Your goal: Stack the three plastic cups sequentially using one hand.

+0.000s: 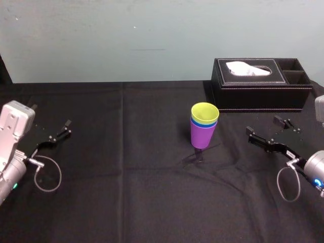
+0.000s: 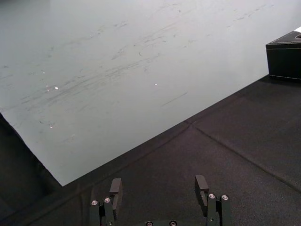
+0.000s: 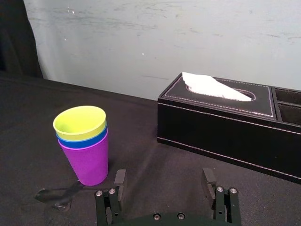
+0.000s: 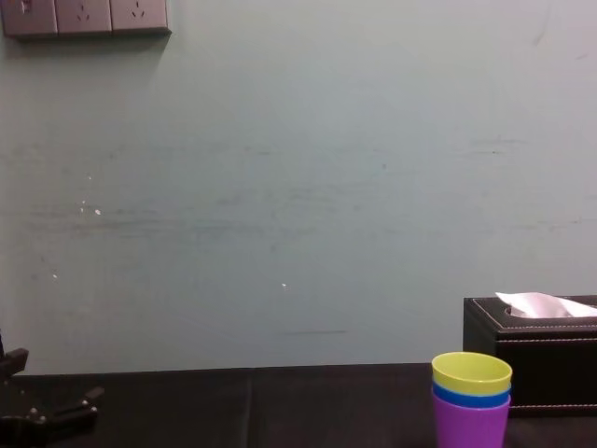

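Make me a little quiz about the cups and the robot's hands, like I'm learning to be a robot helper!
1. Pick one: which cup sits on top in the stack? A purple, B blue, C yellow-green.
2. True or false: the right gripper is squeezing the stack.
3. Fill in: the white tissue pokes out of the black ____.
Key:
1. C. The yellow-green cup is on top, the blue cup in the middle, the purple cup lowest.
2. False. It is open, off to the stack's right. The left gripper is open too, far to the left.
3. tissue box.
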Available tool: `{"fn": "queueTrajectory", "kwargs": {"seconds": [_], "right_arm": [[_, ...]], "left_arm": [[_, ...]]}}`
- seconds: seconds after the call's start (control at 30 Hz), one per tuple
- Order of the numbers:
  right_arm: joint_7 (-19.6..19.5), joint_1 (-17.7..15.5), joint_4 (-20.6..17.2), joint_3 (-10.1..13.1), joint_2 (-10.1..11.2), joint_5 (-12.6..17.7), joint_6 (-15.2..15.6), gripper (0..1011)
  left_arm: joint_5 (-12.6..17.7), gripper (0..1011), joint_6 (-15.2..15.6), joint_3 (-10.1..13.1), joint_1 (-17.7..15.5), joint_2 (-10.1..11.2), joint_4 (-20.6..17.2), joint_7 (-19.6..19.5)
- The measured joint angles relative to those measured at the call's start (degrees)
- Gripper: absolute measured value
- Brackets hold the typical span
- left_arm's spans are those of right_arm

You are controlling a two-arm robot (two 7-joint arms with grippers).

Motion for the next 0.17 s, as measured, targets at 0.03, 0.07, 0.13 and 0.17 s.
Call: {"fn": "queueTrajectory", "kwargs": {"seconds": [0.03, 0.07, 0.13, 0.17], "right_arm": [[0.00, 0.00, -0.05, -0.01, 0.00, 0.00, 0.03, 1004], [-0.01, 0.00, -0.07, -0.01, 0.01, 0.00, 0.05, 1004], [-0.01, 0.01, -0.12, -0.03, 0.02, -0.01, 0.09, 1004], [-0.01, 0.01, -0.15, -0.03, 0.02, -0.01, 0.10, 1004]], "left_arm": [[0.00, 1010, 0.00, 0.00, 0.00, 0.00, 0.00, 0.00], [0.00, 1010, 0.00, 0.00, 0.00, 0.00, 0.00, 0.00], [0.00, 1010, 0.00, 0.00, 0.00, 0.00, 0.00, 0.00], [0.00, 1010, 0.00, 0.00, 0.00, 0.00, 0.00, 0.00]]}}
